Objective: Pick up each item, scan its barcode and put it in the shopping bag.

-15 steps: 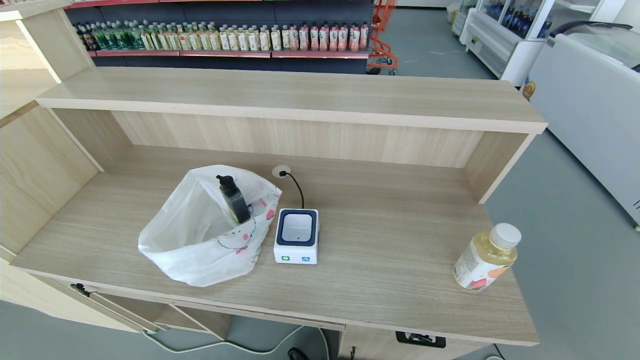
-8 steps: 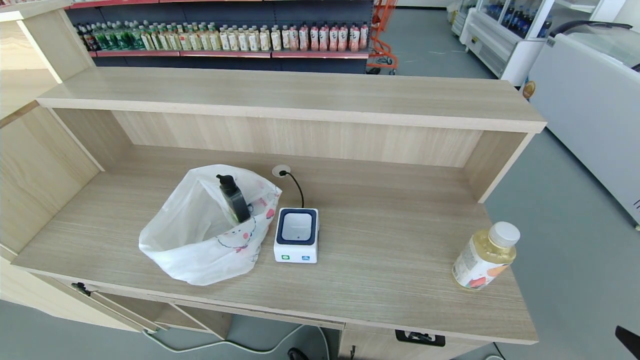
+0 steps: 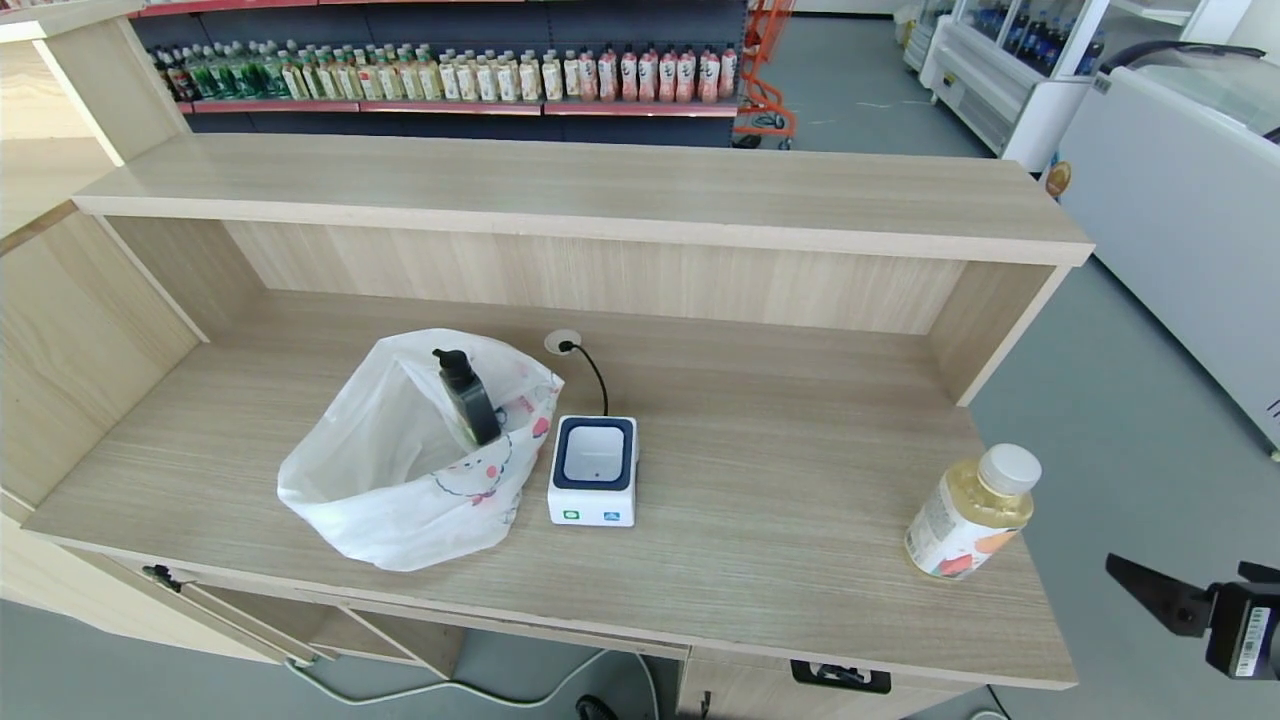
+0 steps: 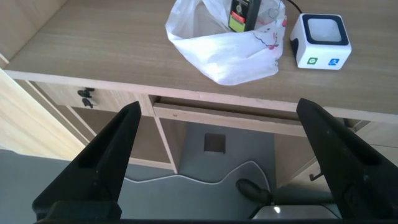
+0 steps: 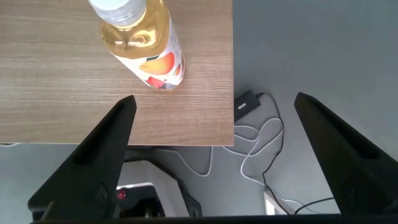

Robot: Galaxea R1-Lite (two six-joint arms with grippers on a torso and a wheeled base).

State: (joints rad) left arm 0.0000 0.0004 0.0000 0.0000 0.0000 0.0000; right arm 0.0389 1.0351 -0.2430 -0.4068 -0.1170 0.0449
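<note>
A white shopping bag (image 3: 400, 470) stands open on the left of the wooden counter (image 3: 760, 520), with a dark pump bottle (image 3: 468, 402) upright inside it. Just right of the bag sits the white barcode scanner (image 3: 593, 470), window facing up. A juice bottle (image 3: 970, 515) with a white cap stands near the counter's right front corner. My right gripper (image 5: 214, 149) is open, off the counter's right end and higher than the juice bottle (image 5: 146, 37); one of its fingers (image 3: 1150, 592) shows in the head view. My left gripper (image 4: 217, 149) is open, above and in front of the counter's front edge, facing the bag (image 4: 224, 43) and scanner (image 4: 320, 40).
A raised shelf (image 3: 580, 190) runs along the back of the counter, with side walls at both ends. A black cable (image 3: 592, 375) leads from the scanner to a hole in the counter. Drawers (image 4: 217, 134) sit under the front edge. Cables lie on the floor (image 5: 261, 143).
My right gripper has come up into the head view at the lower right, beside the counter's end. The bag, scanner and juice bottle have stayed put.
</note>
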